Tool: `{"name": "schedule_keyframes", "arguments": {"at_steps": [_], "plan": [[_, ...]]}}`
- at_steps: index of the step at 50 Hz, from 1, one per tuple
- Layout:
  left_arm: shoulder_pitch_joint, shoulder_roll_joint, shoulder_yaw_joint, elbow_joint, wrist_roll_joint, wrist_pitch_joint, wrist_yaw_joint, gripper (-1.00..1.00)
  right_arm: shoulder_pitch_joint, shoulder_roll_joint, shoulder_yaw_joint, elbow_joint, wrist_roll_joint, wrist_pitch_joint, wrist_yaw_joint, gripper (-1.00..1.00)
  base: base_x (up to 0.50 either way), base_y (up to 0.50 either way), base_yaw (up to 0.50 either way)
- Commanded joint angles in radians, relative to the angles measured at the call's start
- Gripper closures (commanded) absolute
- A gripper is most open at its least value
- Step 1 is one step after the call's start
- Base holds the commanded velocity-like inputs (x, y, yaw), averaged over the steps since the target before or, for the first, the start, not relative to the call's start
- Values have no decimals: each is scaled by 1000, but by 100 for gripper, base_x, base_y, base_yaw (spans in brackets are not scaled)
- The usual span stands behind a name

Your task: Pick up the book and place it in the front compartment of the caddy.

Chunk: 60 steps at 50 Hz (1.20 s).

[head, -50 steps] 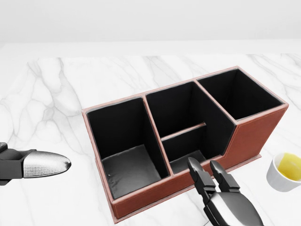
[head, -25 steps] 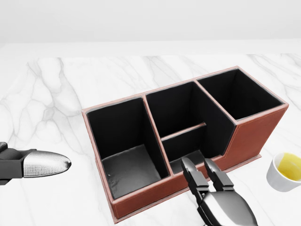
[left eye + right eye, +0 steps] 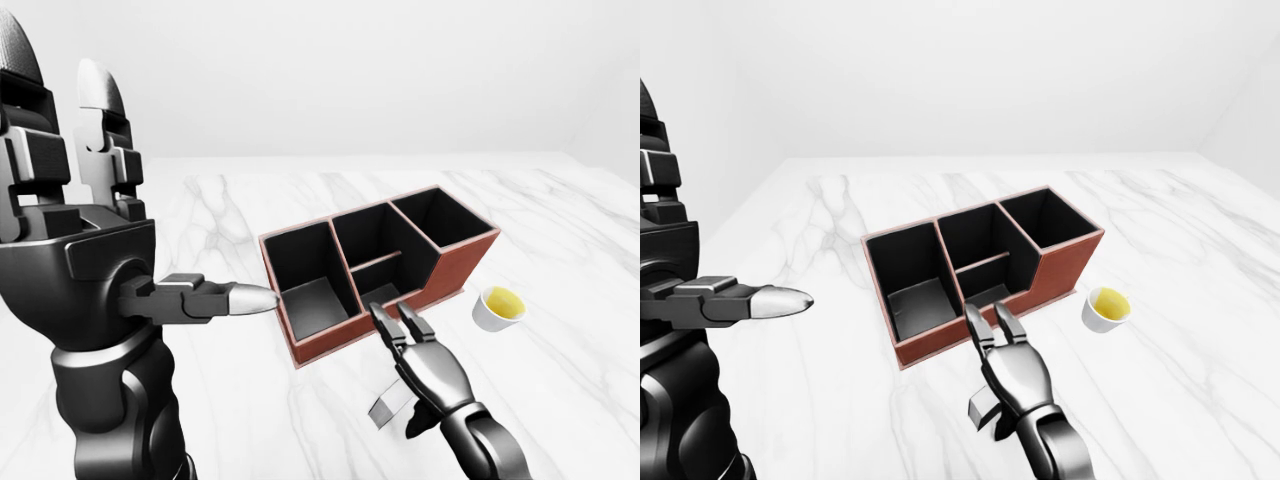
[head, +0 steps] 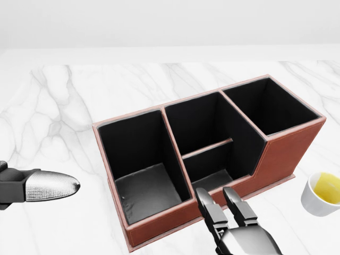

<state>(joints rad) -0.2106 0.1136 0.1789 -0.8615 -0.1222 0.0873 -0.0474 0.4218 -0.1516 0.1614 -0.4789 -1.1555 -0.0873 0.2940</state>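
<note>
Right hand (image 3: 420,350) fingers spread and empty, tips just beside the caddy (image 3: 372,262), left hand (image 3: 90,240) fingers extended, book partly seen under the right hand.

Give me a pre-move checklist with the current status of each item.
1. Book in view: ok, both eye views show part of it.
2. Caddy upright on the marble table: ok.
3. Caddy compartments empty: ok, all show bare floors.
4. Right hand free: ok, fingers open, holding nothing, just short of the caddy's near wall.
5. Left hand free: ok, raised, empty.
6. Cup clear of the hands: ok, right of the caddy.
</note>
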Motion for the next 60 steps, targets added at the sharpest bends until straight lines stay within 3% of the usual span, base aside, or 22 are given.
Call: {"name": "schedule_keyframes", "arguments": {"at_steps": [1,30,60], "plan": [[-3,1,3,-1,-3,0,0,-100,35,-23,46,-23,-37,0,-24,-100,0,0,0],[1,0,-1,-1,-3,0,3,-100,15,-64,119,39,-64,0,-35,-100,0,0,0],[-3,1,0,-1,1,0,2,-100,-29,-67,117,150,-114,0,-88,-100,0,0,0]]}}
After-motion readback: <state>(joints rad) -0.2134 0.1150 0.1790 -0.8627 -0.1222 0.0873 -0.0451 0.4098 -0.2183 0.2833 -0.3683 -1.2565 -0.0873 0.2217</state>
